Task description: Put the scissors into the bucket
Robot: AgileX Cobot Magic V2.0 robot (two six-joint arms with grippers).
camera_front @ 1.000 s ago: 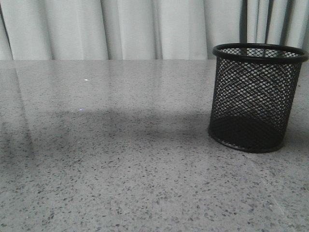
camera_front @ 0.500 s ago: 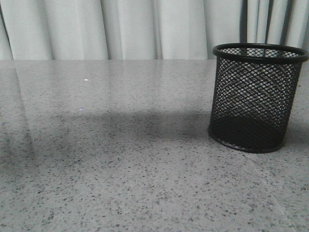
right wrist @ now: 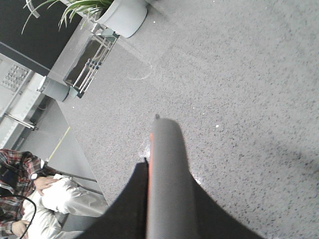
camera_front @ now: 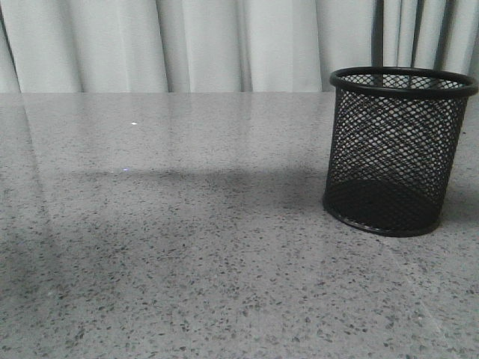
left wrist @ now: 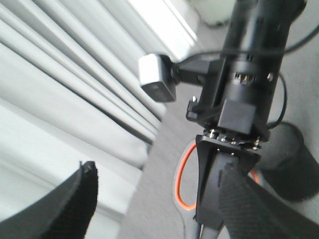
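Observation:
The bucket [camera_front: 397, 149], a black wire-mesh cup, stands upright on the right of the grey speckled table [camera_front: 187, 262]; nothing shows inside it. No gripper shows in the front view. In the right wrist view my right gripper [right wrist: 167, 172] is shut on the scissors [right wrist: 167, 144], a grey handle with an orange edge, held above the table. The left wrist view shows my left gripper [left wrist: 159, 172] open and empty, facing the right gripper [left wrist: 219, 199]. The scissors' orange-lined loop [left wrist: 178, 181] sticks out beside that gripper, and the dark bucket [left wrist: 294, 167] stands behind it. The blades are hidden.
White curtains [camera_front: 187, 45] hang behind the table's far edge. The right wrist view shows a potted plant [right wrist: 119, 15], a metal rack [right wrist: 92, 59] and a seated person [right wrist: 30, 189] beyond the table.
The bucket has not moved. The soft shadow on the table has shifted and spread toward the front left.

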